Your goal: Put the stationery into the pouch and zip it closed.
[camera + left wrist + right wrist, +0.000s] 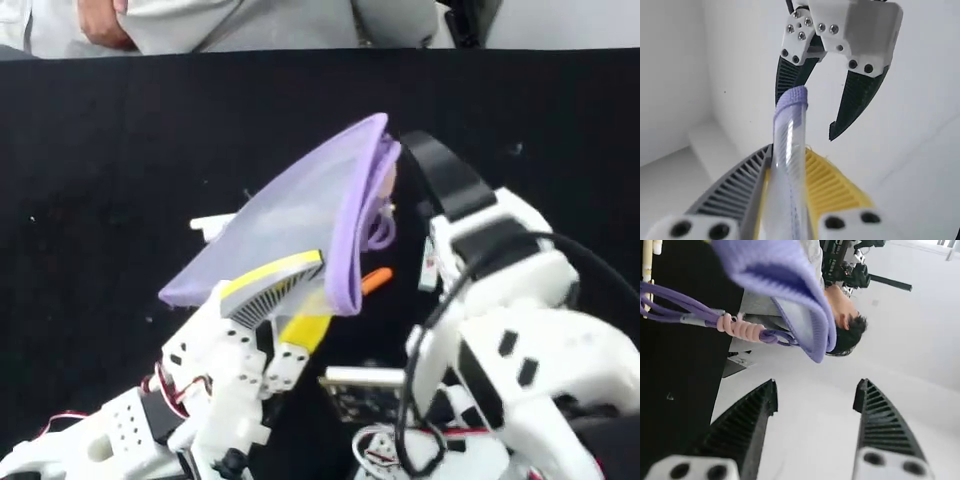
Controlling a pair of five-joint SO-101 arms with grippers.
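Pinched in the left gripper (789, 152), the pouch (290, 210) is being held above the table (100, 150). The open right gripper (817, 385) is being held beside the zip pull (742, 329), which is best gripped squarely while the pouch is being braced.

Pouch (290, 210) in left end effector (788, 150); right end effector (817, 390) beside it.

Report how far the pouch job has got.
Done: the pouch is off the table, clamped in the left gripper. In hand: the right gripper hangs open by the zipper pull. Left: an orange pen shows at the pouch's edge, a white item lies on the table; zipping seems undone.
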